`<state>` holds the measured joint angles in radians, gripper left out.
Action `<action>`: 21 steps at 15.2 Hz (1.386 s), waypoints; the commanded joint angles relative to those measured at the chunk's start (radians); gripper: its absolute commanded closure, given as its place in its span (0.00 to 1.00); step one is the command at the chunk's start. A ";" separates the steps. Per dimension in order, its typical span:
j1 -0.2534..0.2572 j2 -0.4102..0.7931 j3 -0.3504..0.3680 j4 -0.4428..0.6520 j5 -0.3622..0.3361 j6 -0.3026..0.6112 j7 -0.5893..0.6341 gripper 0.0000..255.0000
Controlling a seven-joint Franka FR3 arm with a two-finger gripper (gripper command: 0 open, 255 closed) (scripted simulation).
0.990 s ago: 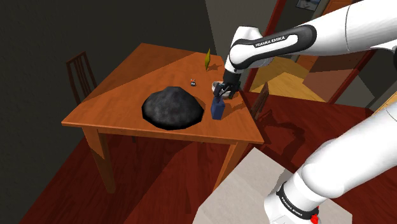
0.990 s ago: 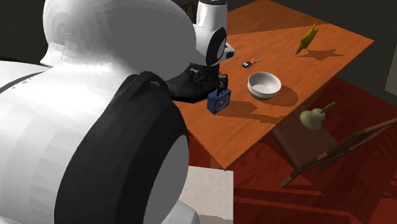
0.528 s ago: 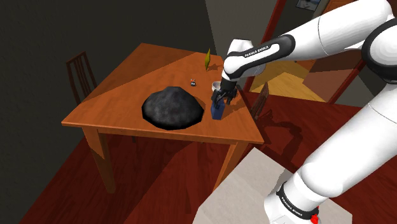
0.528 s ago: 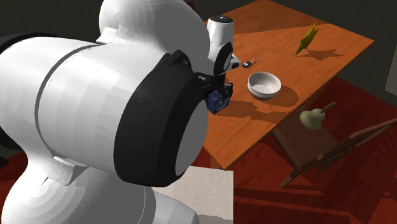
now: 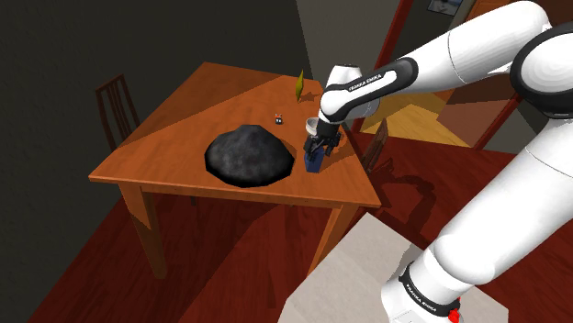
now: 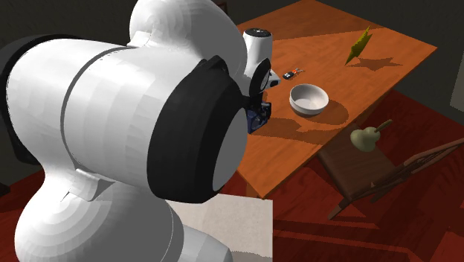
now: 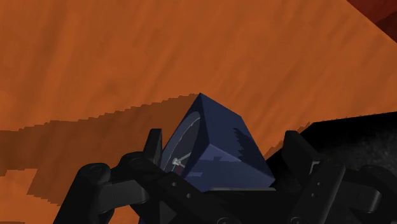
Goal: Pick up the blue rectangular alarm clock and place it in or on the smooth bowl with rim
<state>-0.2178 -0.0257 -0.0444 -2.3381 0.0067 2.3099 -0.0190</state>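
Nearest you in the shoulder view, the stand [image 5: 353, 275] sits at the lower right, and the arm reaches over it to the surface [image 5: 174, 124]. On the near half of the surface, just left of the frame's centre, lies a black rocky lump [image 5: 249, 156]. The blue clock [image 5: 314, 164] stands just beside it on the right, with the hand [image 5: 318, 145] down over its top.

In the wrist view the fingers [image 7: 153, 145] are spread, one on each side of the clock [image 7: 216, 153]. I judge they are not pinching it yet, since a sliver of gap shows at the right one. The clock sits turned, with a corner edge pointing away from the hand, so it may swivel when squeezed. Close slowly and let it square itself between the fingers before you lift. Then go straight up, keeping away from the lump.

Just beyond the clock, at the upper centre of the second exterior view, is the white bowl [image 6: 308, 98]. It is a short hop, so raise the clock above the rim first, then lower it inside.
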 commanded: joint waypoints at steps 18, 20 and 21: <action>0.000 -0.040 0.000 0.028 -0.003 -0.068 0.002 1.00; 0.000 -0.054 0.000 0.041 -0.003 -0.095 0.003 1.00; 0.000 -0.061 0.000 0.048 -0.004 -0.109 0.003 1.00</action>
<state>-0.2172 -0.0797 -0.0434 -2.2969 0.0032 2.2150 -0.0146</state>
